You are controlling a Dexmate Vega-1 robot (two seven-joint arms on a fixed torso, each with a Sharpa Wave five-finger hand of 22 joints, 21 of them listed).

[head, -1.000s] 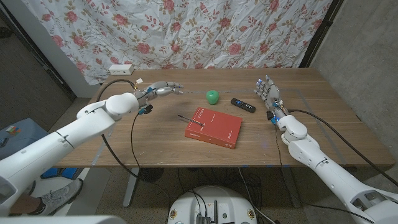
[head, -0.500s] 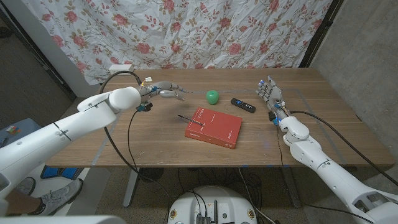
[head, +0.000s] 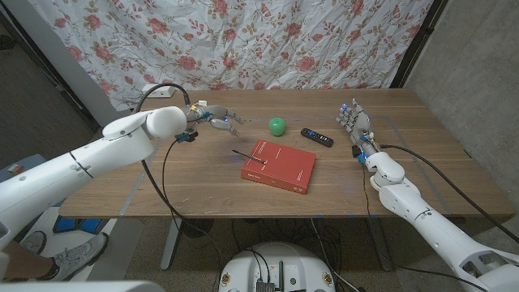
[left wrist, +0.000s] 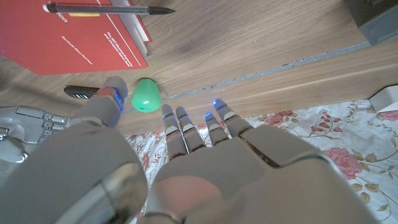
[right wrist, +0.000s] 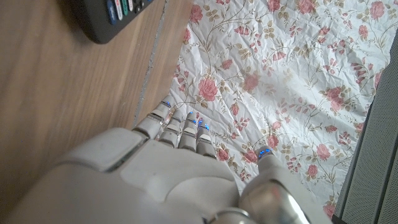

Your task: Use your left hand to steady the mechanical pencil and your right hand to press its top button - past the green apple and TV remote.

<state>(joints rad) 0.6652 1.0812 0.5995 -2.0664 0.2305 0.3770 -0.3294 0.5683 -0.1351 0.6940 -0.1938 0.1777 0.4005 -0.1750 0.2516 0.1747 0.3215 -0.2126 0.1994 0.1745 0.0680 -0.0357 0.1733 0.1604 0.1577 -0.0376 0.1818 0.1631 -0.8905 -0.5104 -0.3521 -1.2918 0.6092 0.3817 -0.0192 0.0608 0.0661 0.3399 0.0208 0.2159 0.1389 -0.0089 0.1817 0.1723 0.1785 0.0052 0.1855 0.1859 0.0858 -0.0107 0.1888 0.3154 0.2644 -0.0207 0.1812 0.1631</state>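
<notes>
Item: mechanical pencil (head: 247, 154), slim dark barrel, lying across the left edge of the red book (head: 280, 165); in the left wrist view its pointed end overhangs the book edge above the bench (head: 203, 182).
Handling, judged: light, stiff and smooth; likely to roll or skid on the glossy cover if nudged sideways. The tip end looks fragile.
Where to hold, judged: mid-barrel for steadying, pinched from both sides; the button end must stay free for the press. Which end carries the button is too small to tell.
Left hand (head: 217, 118): fingers spread and extended, holding nothing, raised over the bench at the far left.
Pencil relative to left hand: near, toward the robot and to the right of the fingertips; apart, no contact.
Right hand (head: 355, 123): fingers straight and close together, level, holding nothing, at the right of the bench.
Pencil relative to right hand: well apart, to its left, beyond the TV remote (head: 317, 137).
Green apple (head: 277, 126): on the bench behind the book, between the left hand and the remote.
Obstruction risk, judged: apple and remote lie on the right hand's way in.
</notes>
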